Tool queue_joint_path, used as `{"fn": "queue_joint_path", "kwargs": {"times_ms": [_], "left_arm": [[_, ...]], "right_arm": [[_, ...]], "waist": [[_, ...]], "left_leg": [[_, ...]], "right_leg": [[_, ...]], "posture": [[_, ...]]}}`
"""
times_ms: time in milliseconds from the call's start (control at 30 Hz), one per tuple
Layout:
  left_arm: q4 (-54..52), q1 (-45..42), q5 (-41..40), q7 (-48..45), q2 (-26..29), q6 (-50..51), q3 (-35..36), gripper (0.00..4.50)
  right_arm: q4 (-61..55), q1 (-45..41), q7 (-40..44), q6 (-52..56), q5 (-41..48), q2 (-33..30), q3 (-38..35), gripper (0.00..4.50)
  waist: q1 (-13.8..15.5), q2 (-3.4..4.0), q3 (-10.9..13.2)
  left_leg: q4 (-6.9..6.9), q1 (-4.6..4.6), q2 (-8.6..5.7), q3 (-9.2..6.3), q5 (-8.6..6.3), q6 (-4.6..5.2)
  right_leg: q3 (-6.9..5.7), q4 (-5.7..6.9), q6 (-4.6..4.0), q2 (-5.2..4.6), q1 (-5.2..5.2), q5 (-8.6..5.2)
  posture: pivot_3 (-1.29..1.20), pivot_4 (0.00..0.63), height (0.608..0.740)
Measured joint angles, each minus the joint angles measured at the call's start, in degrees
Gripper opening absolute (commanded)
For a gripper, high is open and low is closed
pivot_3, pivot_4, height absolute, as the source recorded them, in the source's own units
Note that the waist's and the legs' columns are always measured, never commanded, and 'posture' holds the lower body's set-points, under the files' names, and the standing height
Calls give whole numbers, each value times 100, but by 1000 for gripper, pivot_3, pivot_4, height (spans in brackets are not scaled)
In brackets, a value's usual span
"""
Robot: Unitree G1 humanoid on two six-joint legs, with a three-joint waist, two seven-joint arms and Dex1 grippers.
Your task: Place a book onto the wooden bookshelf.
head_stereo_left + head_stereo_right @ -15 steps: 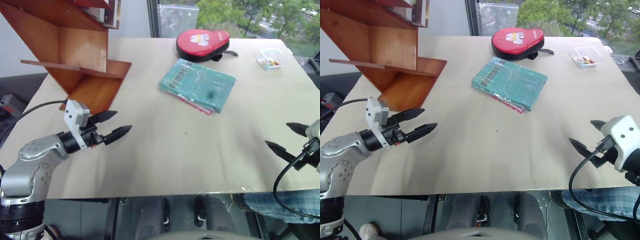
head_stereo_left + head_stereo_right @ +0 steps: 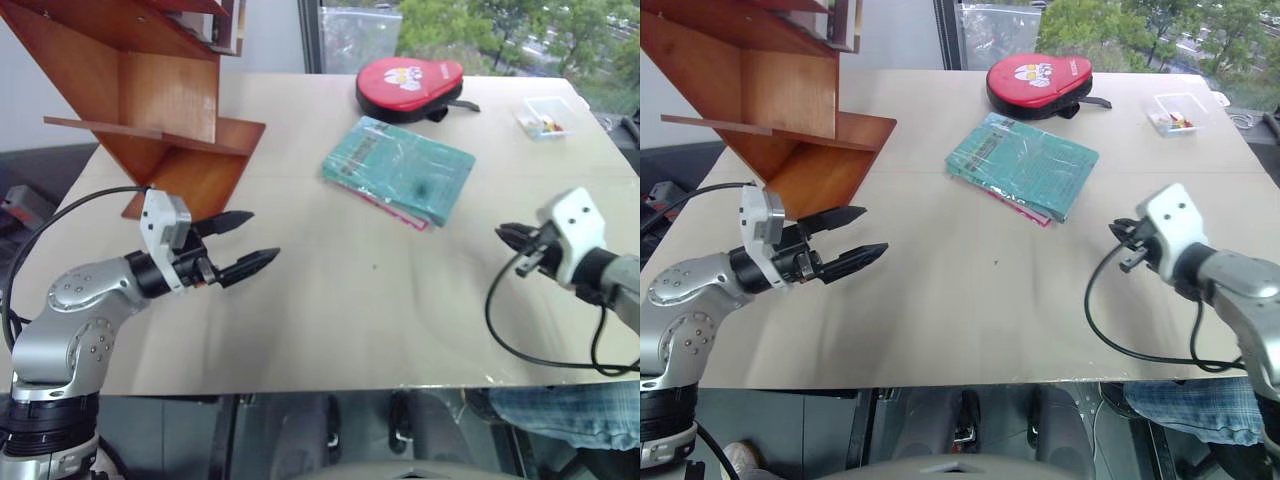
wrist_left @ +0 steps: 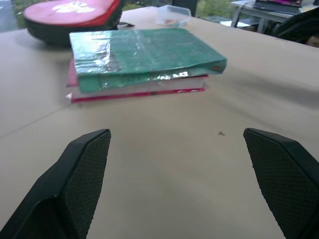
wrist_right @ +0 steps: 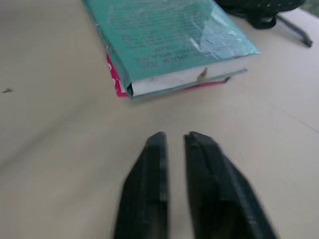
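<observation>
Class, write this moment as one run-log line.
book: flat on pink book, untouched | left pincer: open | right pincer: shut, empty | bookshelf: awaiting book

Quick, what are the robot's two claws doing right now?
Left gripper: open, holding nothing, above the table.
Right gripper: shut, empty, pointing at the book.

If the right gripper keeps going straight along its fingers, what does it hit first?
Probably the book: the shut right gripper points at its page edge over bare table, though height is unclear.
</observation>
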Motion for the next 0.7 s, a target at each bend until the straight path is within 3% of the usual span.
{"fn": "queue_joint_path", "kwargs": {"times_ms": [67, 200, 467, 700], "left_arm": [[-140, -148, 77, 49, -120, -58, -238, 4500], [-344, -155, 105, 220, -291, -101, -411, 4500], [-587, 7, 126, 552, -451, -101, -432, 4500], [-582, 92, 132, 604, -452, -96, -431, 4500]], "right_arm": [[910, -907, -326, -191, -575, 497, 773, 436], [1672, -1188, -373, -573, -1043, 844, 1360, 436], [1973, -1480, -159, -997, -1203, 1386, 1600, 436], [1479, -1481, 75, -1008, -1171, 1754, 1770, 436]], "waist": [[-40, 0, 2], [-8, -1, 2], [-48, 0, 2], [-112, 0, 2]], "left_leg": [[1, 4, -1, 11, 1, 0], [1, 4, 0, 5, 2, -1], [0, 8, 3, 9, 2, -2], [0, 10, 3, 9, 2, -3]], "right_leg": [[7, 0, 3, 3, 1, 0], [2, 5, 20, 5, 2, 12], [4, 5, 25, 7, 4, 12], [6, 9, 25, 6, 4, 12]], "posture": [[0, 150, 740], [0, 150, 740], [0, 150, 740], [0, 150, 740]]}}
